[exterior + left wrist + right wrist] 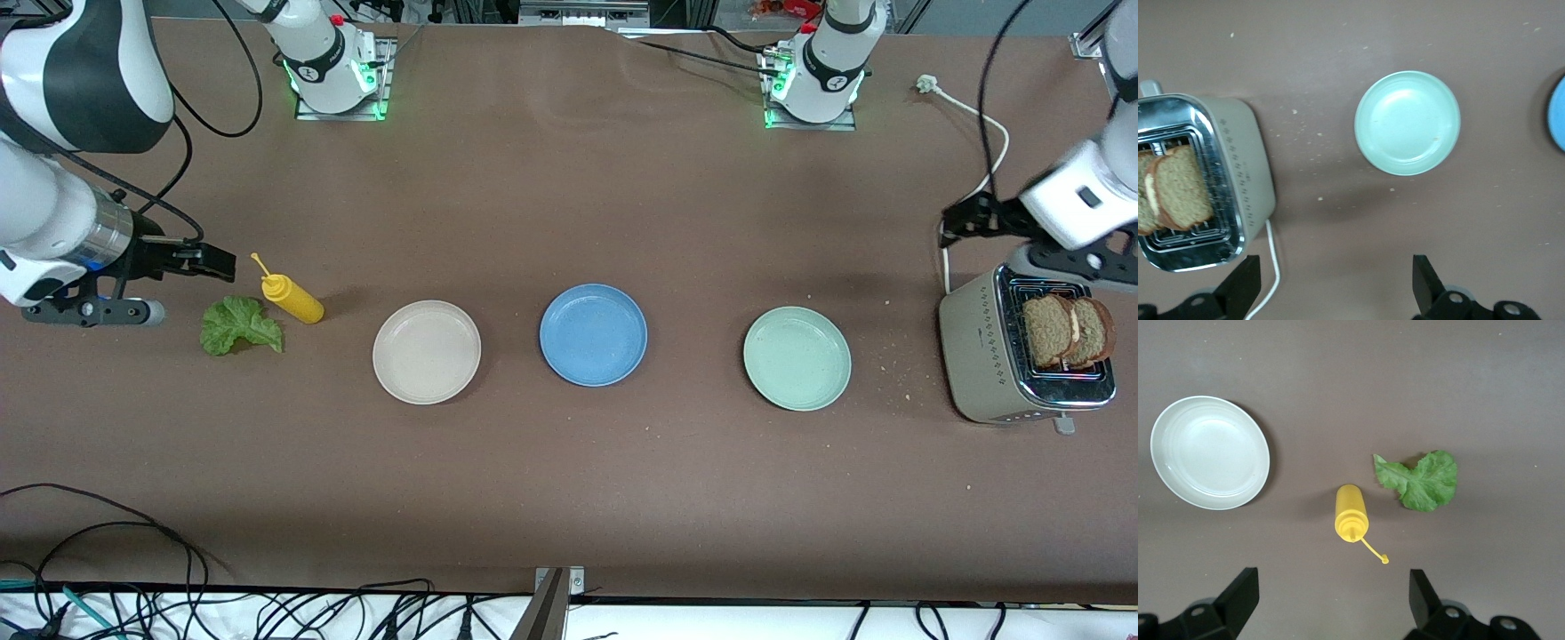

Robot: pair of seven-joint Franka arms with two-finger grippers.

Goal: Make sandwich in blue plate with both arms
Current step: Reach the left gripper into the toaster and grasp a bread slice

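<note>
The blue plate [593, 334] sits mid-table with nothing on it; its rim [1558, 113] shows in the left wrist view. No sandwich is in view. Two brown bread slices [1065, 331] [1178, 190] stand in the toaster [987, 356] [1245, 167]. A green lettuce leaf [240, 325] [1421, 480] lies on the table at the right arm's end. My left gripper [967, 219] [1335, 283] hangs open over the table beside the toaster. My right gripper [209, 261] [1331, 593] hangs open beside the lettuce, nothing between its fingers.
A yellow squeeze bottle [292, 298] [1350, 512] lies beside the lettuce. A beige plate [427, 352] [1209, 451] and a pale green plate [797, 358] [1407, 123] flank the blue one. The toaster's white cable [987, 133] [1275, 267] runs to a plug near the table's far edge.
</note>
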